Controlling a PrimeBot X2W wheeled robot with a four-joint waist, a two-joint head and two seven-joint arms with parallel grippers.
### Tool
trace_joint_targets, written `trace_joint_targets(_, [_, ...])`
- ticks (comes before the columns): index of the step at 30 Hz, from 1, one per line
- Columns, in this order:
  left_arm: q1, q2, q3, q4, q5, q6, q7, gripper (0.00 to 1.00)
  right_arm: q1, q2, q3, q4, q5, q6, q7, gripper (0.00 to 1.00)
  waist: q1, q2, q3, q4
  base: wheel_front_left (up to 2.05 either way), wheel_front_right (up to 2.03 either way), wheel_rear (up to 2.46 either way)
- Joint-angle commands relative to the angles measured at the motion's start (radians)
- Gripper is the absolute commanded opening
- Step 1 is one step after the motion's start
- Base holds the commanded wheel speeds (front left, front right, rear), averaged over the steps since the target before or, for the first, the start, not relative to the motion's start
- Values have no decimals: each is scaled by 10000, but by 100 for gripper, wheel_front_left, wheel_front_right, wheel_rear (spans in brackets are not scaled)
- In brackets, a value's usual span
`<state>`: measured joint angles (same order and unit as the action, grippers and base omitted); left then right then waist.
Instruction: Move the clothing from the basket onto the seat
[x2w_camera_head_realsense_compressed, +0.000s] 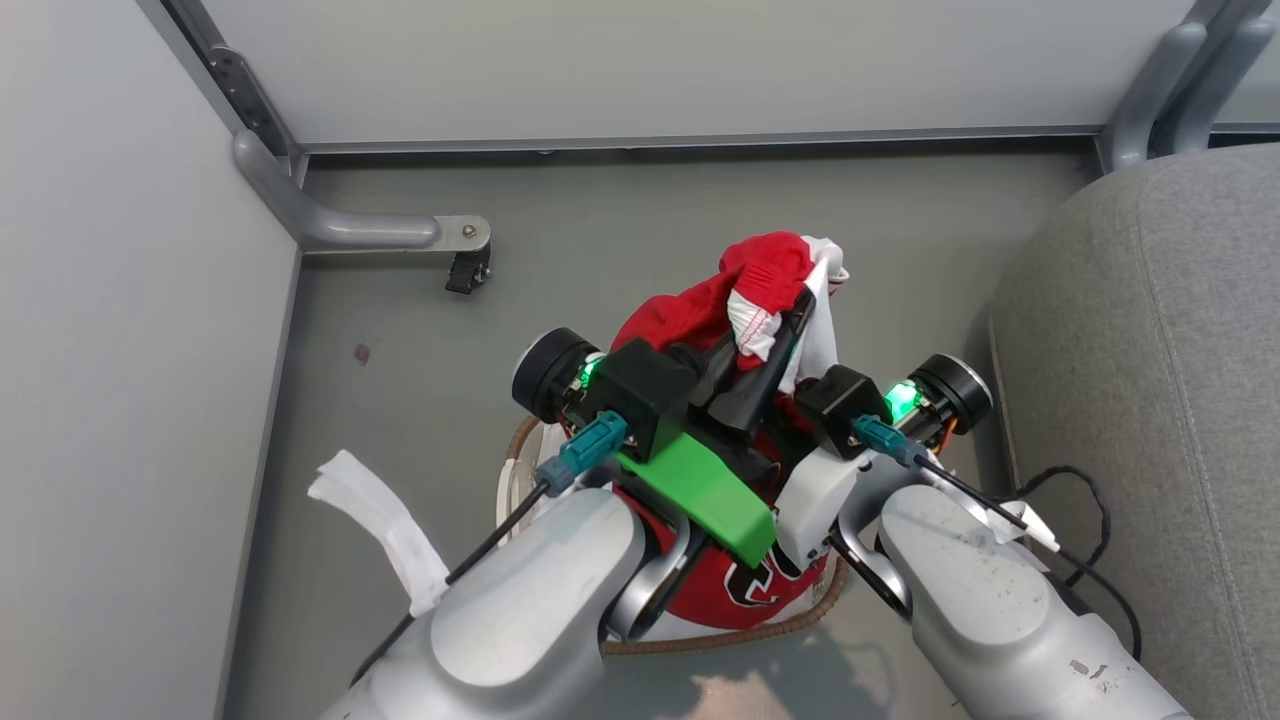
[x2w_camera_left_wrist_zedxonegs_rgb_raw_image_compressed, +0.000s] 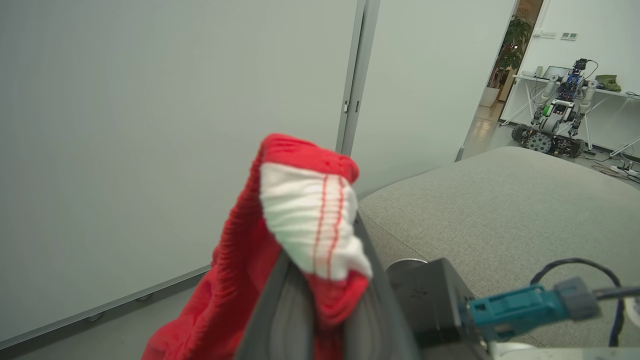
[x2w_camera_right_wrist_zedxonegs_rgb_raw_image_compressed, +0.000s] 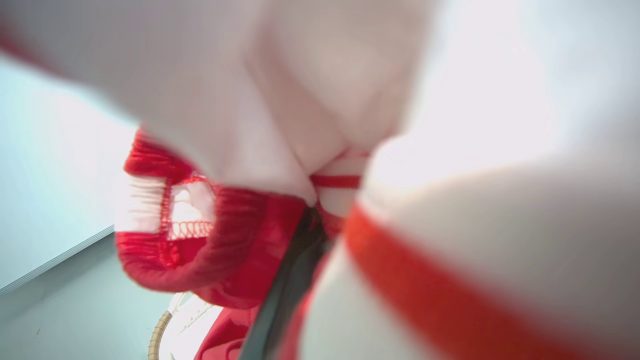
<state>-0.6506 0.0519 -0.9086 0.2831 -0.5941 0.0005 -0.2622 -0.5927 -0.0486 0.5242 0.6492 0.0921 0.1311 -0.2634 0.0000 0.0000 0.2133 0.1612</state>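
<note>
Aloft, left hand (x2w_camera_head_realsense_compressed: 790, 320) pinching clothing (x2w_camera_head_realsense_compressed: 680, 315), right hand (x2w_camera_right_wrist_zedxonegs_rgb_raw_image_compressed: 307, 227) grip unclear, black lettering (x2w_camera_head_realsense_compressed: 750, 585) partly hidden.

A robotics lab or test space is showing here, with one corner screened off like a small room. Pale grey partition panels (x2w_camera_left_wrist_zedxonegs_rgb_raw_image_compressed: 150, 125) are standing on a metal foot (x2w_camera_head_realsense_compressed: 380, 232) fitted with a caster wheel (x2w_camera_head_realsense_compressed: 467, 270), closing in a plain grey floor (x2w_camera_head_realsense_compressed: 620, 230). A large grey fabric seat (x2w_camera_left_wrist_zedxonegs_rgb_raw_image_compressed: 500, 210) is sitting at the right. Past the panels, an opening is giving onto a bright room where a second wheeled, two-armed robot (x2w_camera_left_wrist_zedxonegs_rgb_raw_image_compressed: 555, 115) is standing beside a white worktop (x2w_camera_left_wrist_zedxonegs_rgb_raw_image_compressed: 617, 93) carrying equipment. Cables (x2w_camera_left_wrist_zedxonegs_rgb_raw_image_compressed: 620, 170) are trailing over that floor, a potted plant (x2w_camera_left_wrist_zedxonegs_rgb_raw_image_compressed: 512, 45) is standing near the opening, and switch plates (x2w_camera_left_wrist_zedxonegs_rgb_raw_image_compressed: 555, 35) are showing on the white wall.
</note>
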Motion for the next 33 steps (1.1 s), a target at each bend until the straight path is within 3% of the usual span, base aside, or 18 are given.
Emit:
trace_joint_targets(1, [-161, -6, 122, 33, 129, 29, -41, 0, 45, -43, -79, 5, 72, -7, -21, 0, 0, 0, -6, -79, 0, 0, 0])
trace_joint_targets(3, [-90, -3, 252, 182, 200, 33, -41, 0, 171, -43, -200, -153, 103, -7, -22, 0, 0, 0, -19, -174, 0, 0, 0])
trace_joint_targets(4, [-33, 0, 326, 260, 244, 50, -41, 16, 252, -42, -224, -263, 123, -7, -22, 0, 0, 0, -35, -229, 0, 0, 0])
trace_joint_targets(5, [35, 3, 406, 379, 345, 75, -40, 42, 348, -37, -315, -447, 139, -7, -22, 0, 0, 0, -61, -291, 0, 0, 0])
trace_joint_targets(6, [104, 3, 496, 464, 379, 76, -32, 85, 415, -42, -390, -584, 157, -7, -24, 0, 0, 0, -80, -350, 0, 0, 0])
trace_joint_targets(7, [199, 6, 635, 593, 437, 71, -24, 100, 514, -40, -417, -725, 153, -7, -24, 0, 0, 0, -108, -431, 0, 0, 0])
trace_joint_targets(19, [1166, 160, 2441, 1845, 1515, -355, -20, 100, 1476, -40, -895, -2105, 327, -7, -24, 0, 0, 0, -465, -1773, 0, 0, 0])
trace_joint_targets(33, [2252, 200, 3933, 2312, 2405, -929, -19, 100, 2500, -34, -2240, -3147, 298, -8, -24, 0, 0, 0, -652, -4116, 0, 0, 0])
